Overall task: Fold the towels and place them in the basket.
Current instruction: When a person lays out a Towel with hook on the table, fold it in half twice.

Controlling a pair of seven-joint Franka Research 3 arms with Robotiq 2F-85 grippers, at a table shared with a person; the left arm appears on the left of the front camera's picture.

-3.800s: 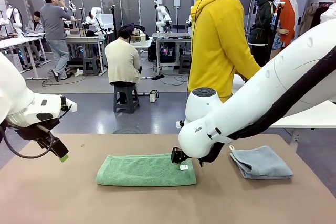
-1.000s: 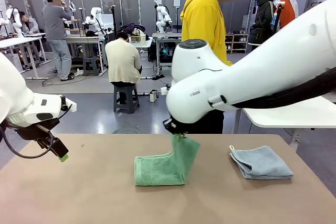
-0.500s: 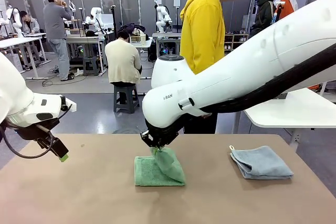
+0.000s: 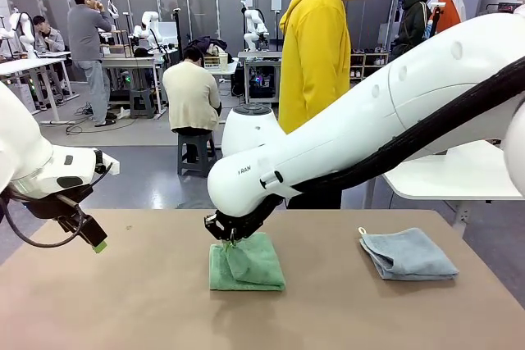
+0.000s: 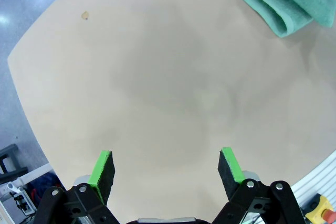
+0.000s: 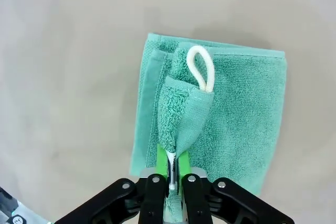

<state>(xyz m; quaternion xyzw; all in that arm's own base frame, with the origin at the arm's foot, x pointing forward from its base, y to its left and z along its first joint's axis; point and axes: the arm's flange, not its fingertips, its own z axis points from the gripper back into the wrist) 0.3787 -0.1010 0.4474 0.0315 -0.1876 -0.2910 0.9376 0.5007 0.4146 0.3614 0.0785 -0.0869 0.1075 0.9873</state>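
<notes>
- Front view: right gripper (image 4: 230, 239) is down on the green towel (image 4: 246, 264) mid-table, pinching a bunched corner of it.
- Right wrist view: fingers squeezed together on that fold (image 6: 178, 124), with the towel's white loop (image 6: 201, 69) just past the tips; the rest of the towel lies flat under the gripper, folded over.
- Blue-grey towel (image 4: 408, 253) sits folded well off to that gripper's right.
- Left gripper (image 5: 167, 167) hangs over bare table (image 5: 157, 87), fingers wide apart, nothing between them; green towel is well ahead of it.
</notes>
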